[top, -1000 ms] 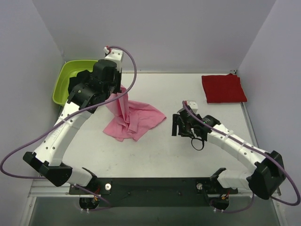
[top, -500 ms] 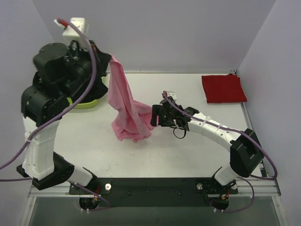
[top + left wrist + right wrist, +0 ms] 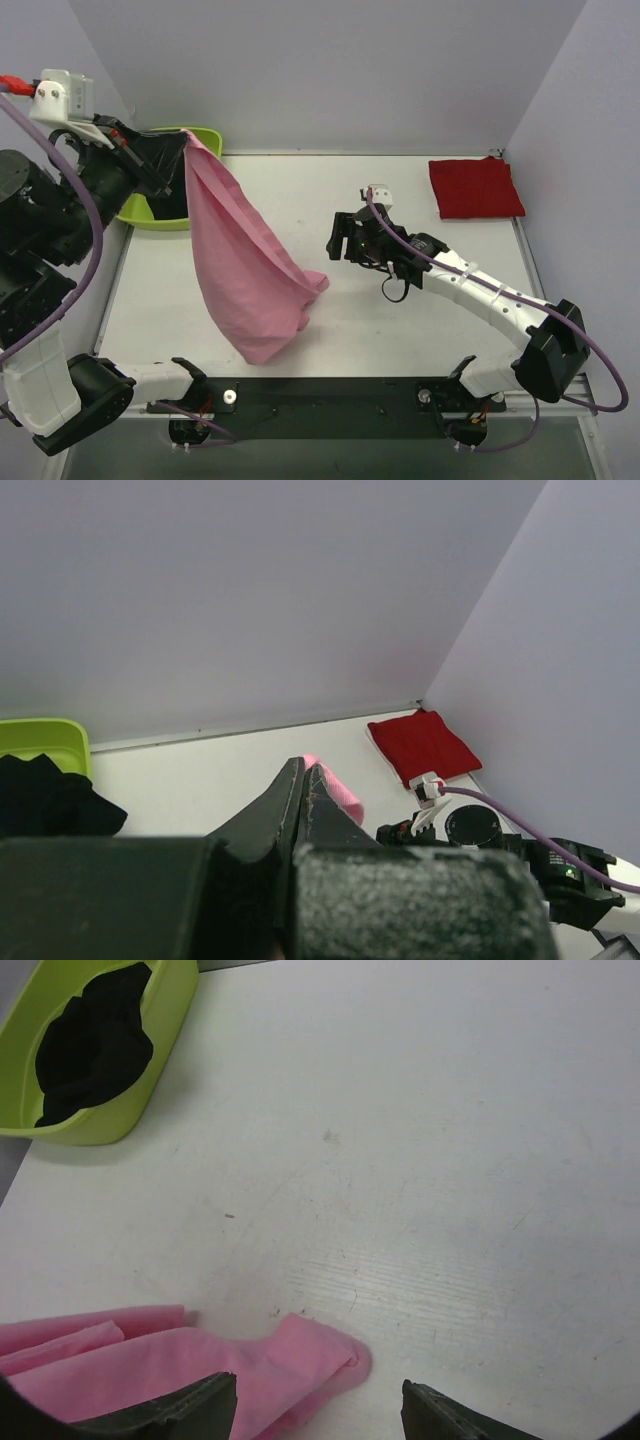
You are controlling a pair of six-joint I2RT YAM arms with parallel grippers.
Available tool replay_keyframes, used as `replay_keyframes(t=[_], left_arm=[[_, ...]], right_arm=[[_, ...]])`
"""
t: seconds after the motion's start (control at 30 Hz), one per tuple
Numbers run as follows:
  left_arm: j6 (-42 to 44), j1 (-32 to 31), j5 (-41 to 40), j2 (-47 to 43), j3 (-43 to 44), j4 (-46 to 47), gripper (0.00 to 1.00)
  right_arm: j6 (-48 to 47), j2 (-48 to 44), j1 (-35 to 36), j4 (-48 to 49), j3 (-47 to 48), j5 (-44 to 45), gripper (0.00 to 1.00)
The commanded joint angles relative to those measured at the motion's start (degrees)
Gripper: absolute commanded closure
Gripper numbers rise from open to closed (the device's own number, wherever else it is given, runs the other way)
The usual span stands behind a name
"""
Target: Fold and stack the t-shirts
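Left claw [image 3: 303, 777], pinched shut on the top edge of the pink t-shirt [image 3: 240, 265], holds it high over the left side of the worktop [image 3: 400, 330], the cloth hanging down to the surface. Right claw [image 3: 315, 1415], jaws apart, hovers just beside the shirt's lower end. The red t-shirt [image 3: 476, 187] lies folded at the far right corner.

Lime green tub [image 3: 100, 1125] (black cloth [image 3: 95, 1035] inside) on white table [image 3: 450, 1160]
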Motion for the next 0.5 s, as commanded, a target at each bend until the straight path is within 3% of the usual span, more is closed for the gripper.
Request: replay_keyframes(t=[0.0, 0.17, 0.47], left_arm=[[-1.40, -0.08, 3.94, 1.91, -0.98, 2.78, 1.00], [-2.64, -0.08, 5.62, -0.72, -3.52, 3.92, 1.00], [-4.75, -0.08, 7.11, -5.29, -12.31, 5.77, 1.00]], right_arm=[[-1.23, -1.82, 0.92, 0.60, -0.87, 2.22, 0.34], [-2.38, 5.29, 2.59, 2.89, 0.61, -2.95, 0.34], [-2.64, 27.70, 6.46, 2.01, 15.64, -9.65, 0.35]])
